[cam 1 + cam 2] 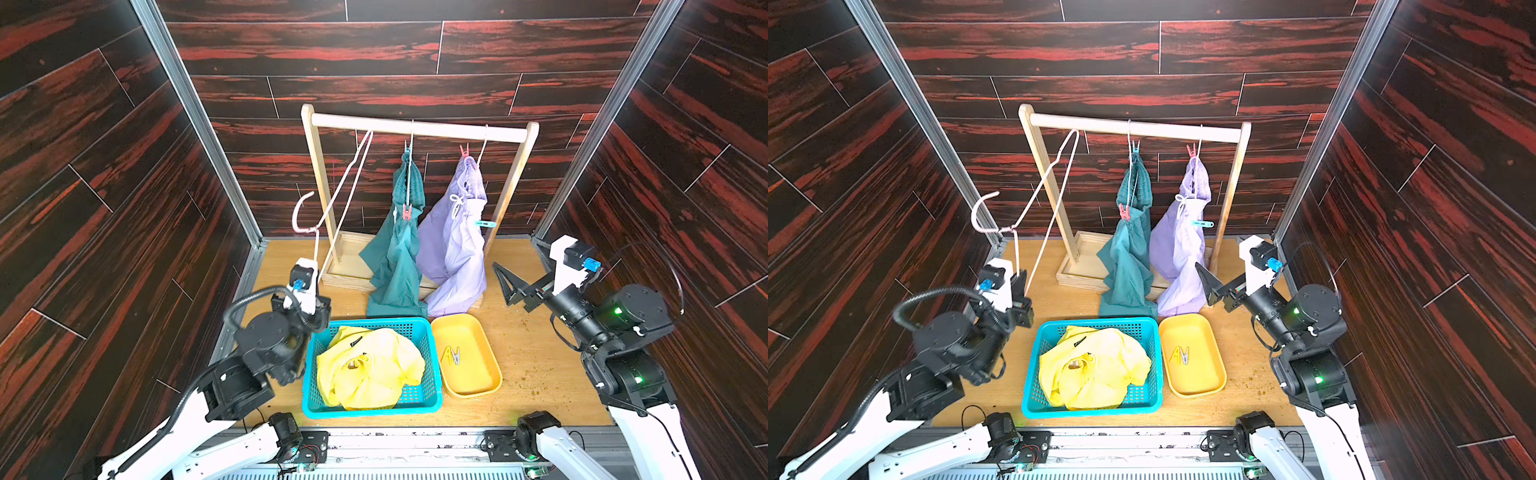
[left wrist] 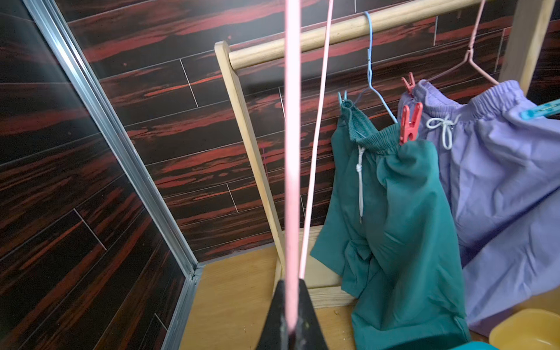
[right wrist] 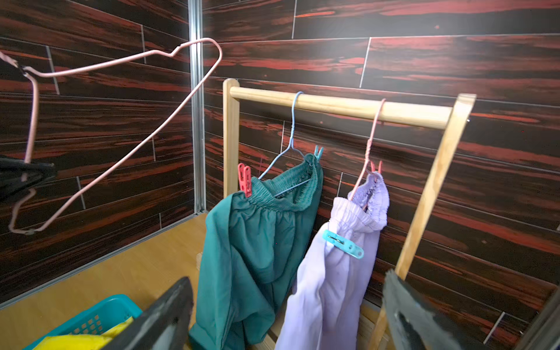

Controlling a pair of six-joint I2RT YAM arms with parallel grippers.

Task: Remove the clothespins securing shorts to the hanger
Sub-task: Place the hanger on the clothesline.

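Note:
Dark teal shorts (image 1: 395, 257) hang on a blue hanger (image 3: 291, 127), pinned by a red-pink clothespin (image 1: 406, 212) and a light blue one (image 1: 407, 148). Beside them hang lavender shorts (image 1: 455, 249) with a red-pink clothespin (image 1: 464, 151) and a light blue one (image 1: 485, 224). My left gripper (image 2: 291, 286) is shut on a bare pink hanger (image 1: 332, 195), held left of the rack. My right gripper (image 3: 288, 278) stands open and empty, just right of the lavender shorts. Yellow shorts (image 1: 370, 365) lie in the basket.
A wooden rack (image 1: 415, 126) stands at the back on the wooden table (image 1: 536, 365). In front sit a teal basket (image 1: 374, 411) and a yellow tray (image 1: 494, 365) holding a yellow and a grey clothespin. Dark panelled walls close in on three sides.

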